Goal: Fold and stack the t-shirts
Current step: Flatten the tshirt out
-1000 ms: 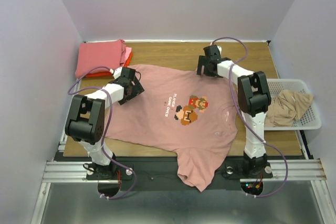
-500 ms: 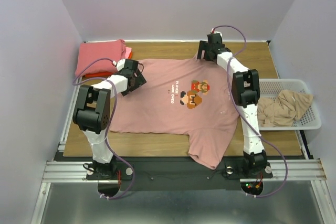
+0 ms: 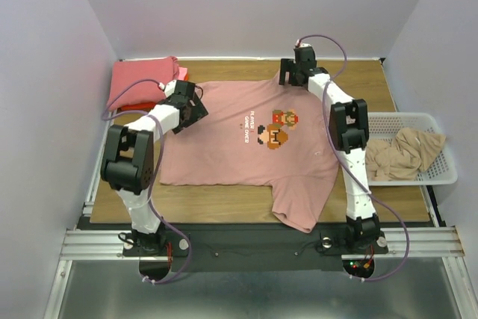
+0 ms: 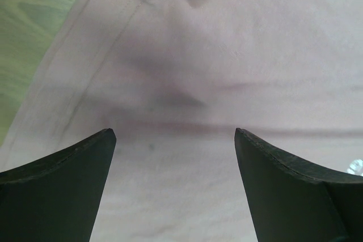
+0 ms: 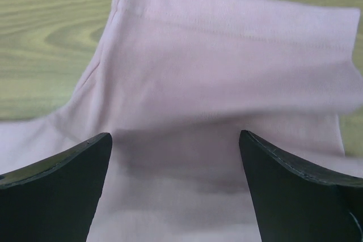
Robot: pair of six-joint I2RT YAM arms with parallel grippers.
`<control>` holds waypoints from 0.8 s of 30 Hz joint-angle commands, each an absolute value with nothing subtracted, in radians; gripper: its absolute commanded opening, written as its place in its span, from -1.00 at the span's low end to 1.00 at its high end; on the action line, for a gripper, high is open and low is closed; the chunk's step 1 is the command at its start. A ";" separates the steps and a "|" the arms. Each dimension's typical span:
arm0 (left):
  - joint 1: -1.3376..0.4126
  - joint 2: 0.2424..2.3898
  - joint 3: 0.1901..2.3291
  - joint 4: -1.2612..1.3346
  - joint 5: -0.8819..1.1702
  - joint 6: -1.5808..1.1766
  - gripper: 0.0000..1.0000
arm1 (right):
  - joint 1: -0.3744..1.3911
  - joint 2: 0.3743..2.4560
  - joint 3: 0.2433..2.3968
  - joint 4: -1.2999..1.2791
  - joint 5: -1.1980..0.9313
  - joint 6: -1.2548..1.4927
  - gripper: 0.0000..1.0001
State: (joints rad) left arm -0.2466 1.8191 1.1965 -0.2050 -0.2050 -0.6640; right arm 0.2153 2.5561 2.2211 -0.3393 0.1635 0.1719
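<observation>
Dusty pink t-shirt (image 3: 239, 147): now farther up the table (image 3: 216, 203), with less of its near sleeve over the front edge. Left gripper (image 3: 194, 108) and right gripper (image 3: 288, 78): each now nearer the back wall.

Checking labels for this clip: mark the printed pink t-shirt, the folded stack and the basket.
printed pink t-shirt (image 3: 216, 156): top view, plain body fabric.
folded stack (image 3: 142, 80): top view, top coral-red shirt.
white mesh basket (image 3: 426, 175): top view, near wall.

Soft, even overhead light; the top view is sharp, with faint shadows on the bench (image 3: 216, 201). Both wrist views are close and slightly blurred, the shirt (image 4: 227, 55) shaded in its creases
</observation>
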 commanded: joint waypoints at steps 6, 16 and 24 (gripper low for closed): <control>-0.235 1.384 0.982 -0.457 -0.371 -0.842 0.97 | 0.245 2.067 1.875 -0.345 0.120 0.209 1.00; -0.167 1.106 0.595 -0.506 -0.339 -0.989 0.97 | 0.394 1.542 1.237 -0.328 0.206 0.389 1.00; -0.146 1.190 0.526 -0.471 -0.310 -1.038 0.91 | 0.430 1.312 1.011 -0.322 0.256 0.471 1.00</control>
